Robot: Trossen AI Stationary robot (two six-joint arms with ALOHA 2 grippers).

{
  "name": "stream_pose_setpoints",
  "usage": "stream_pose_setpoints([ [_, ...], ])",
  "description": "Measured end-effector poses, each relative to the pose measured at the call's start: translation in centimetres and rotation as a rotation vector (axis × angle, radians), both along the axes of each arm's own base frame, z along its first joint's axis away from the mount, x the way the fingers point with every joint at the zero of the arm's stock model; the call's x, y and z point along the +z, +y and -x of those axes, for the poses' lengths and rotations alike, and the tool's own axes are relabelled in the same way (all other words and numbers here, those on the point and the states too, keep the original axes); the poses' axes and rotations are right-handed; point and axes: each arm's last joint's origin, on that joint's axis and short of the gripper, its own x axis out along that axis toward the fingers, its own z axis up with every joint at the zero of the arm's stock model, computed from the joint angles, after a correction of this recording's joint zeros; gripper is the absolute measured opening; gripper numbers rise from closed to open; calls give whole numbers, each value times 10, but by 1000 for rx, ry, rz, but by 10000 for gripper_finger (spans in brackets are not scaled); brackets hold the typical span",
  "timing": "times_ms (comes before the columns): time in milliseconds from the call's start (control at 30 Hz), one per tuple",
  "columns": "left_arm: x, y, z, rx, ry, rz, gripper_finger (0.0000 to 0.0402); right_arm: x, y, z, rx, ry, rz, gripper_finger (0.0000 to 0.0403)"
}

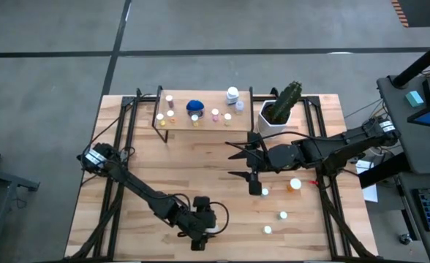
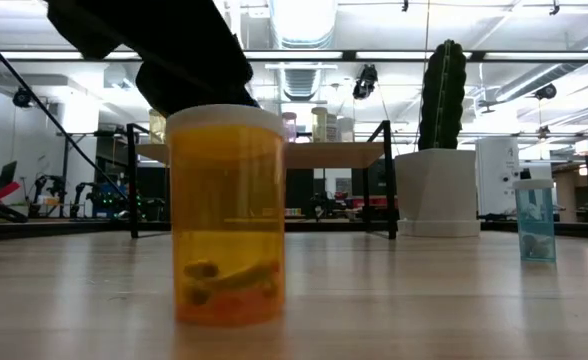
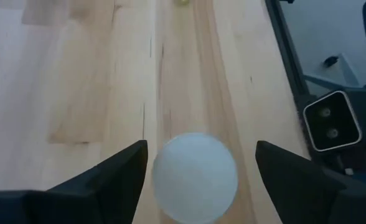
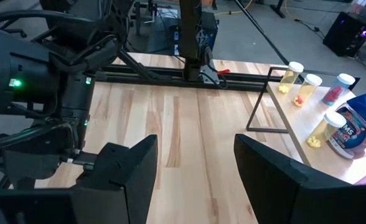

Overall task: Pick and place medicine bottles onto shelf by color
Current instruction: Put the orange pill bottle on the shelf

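Bottle [image 3: 194, 176] with a white cap stands upright at the table's [image 1: 200, 168] near edge, directly under your left gripper [image 1: 202, 226], whose fingers [image 3: 117, 177] are spread wide on either side, nothing held. If you descend off-centre, a finger could clip the cap and tip the bottle toward the edge. Your right gripper [image 1: 238, 164] hovers mid-table, fingers apart and empty, short of the shelf [image 1: 200, 120].
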Motion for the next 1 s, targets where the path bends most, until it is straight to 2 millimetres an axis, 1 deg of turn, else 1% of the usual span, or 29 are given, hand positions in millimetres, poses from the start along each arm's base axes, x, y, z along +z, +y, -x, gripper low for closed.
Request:
stream_pose_setpoints([
  [367, 0, 1, 0, 20, -6, -20, 278, -3, -1, 1, -7, 30, 12, 203],
  [633, -16, -3, -6, 11, -8, -16, 278, -4, -1, 1, -7, 36, 14, 203],
  [767, -15, -3, -8, 34, -25, -26, 277, -4, -1, 1, -7, 40, 15, 203],
  [867, -16, -3, -8, 32, -22, -33, 262, -4, -1, 1, -7, 40, 15, 203],
  [1000, -16, -2, -8, 33, -20, -34, 221, -4, -1, 1, -7, 40, 15, 203],
])
